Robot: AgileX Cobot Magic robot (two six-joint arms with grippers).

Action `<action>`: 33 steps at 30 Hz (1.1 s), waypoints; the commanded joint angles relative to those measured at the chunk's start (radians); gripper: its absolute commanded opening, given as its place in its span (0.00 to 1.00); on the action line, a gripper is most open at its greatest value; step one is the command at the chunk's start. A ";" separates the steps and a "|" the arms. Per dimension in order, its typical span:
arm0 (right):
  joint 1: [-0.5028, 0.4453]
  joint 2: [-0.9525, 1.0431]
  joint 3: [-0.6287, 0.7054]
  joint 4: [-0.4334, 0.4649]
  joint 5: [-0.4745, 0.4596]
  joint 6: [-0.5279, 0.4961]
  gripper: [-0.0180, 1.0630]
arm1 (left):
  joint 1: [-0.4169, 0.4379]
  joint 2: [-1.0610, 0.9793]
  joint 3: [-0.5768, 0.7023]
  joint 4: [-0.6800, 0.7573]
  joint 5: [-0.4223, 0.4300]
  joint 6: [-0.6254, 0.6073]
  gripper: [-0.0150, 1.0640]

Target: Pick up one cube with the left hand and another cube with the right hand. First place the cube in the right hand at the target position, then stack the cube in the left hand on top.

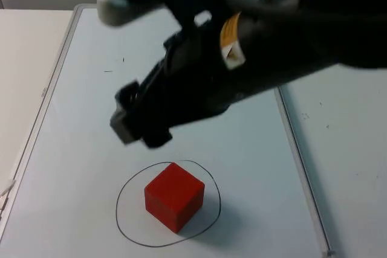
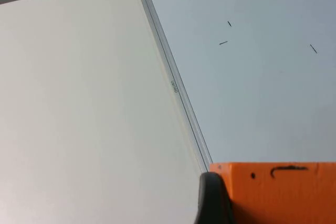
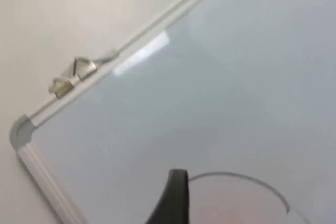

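Note:
A red cube rests on the whiteboard inside a hand-drawn black circle. My right gripper hangs a little above and behind it, apart from the cube, open with nothing in it. Its black fingertip stands beside the circle's line in the right wrist view. My left gripper is shut on an orange cube, with one black fingertip against the cube's side, held over the whiteboard's left border.
The whiteboard's metal frame runs along both sides, with white table beyond it. The frame edge crosses the left wrist view. A rounded frame corner and small metal clips appear in the right wrist view.

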 commanded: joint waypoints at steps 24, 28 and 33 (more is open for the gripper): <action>0.004 -0.883 0.127 -0.174 0.225 -0.089 0.69 | -0.008 -0.006 0.002 -0.009 -0.019 0.015 0.18; 0.004 -0.943 0.178 -0.172 0.227 -0.087 0.69 | -0.008 -0.002 0.002 -0.107 -0.038 0.113 0.18; 0.004 -0.952 0.185 -0.169 0.236 -0.087 0.69 | -0.008 0.000 0.000 -0.323 -0.080 0.296 0.18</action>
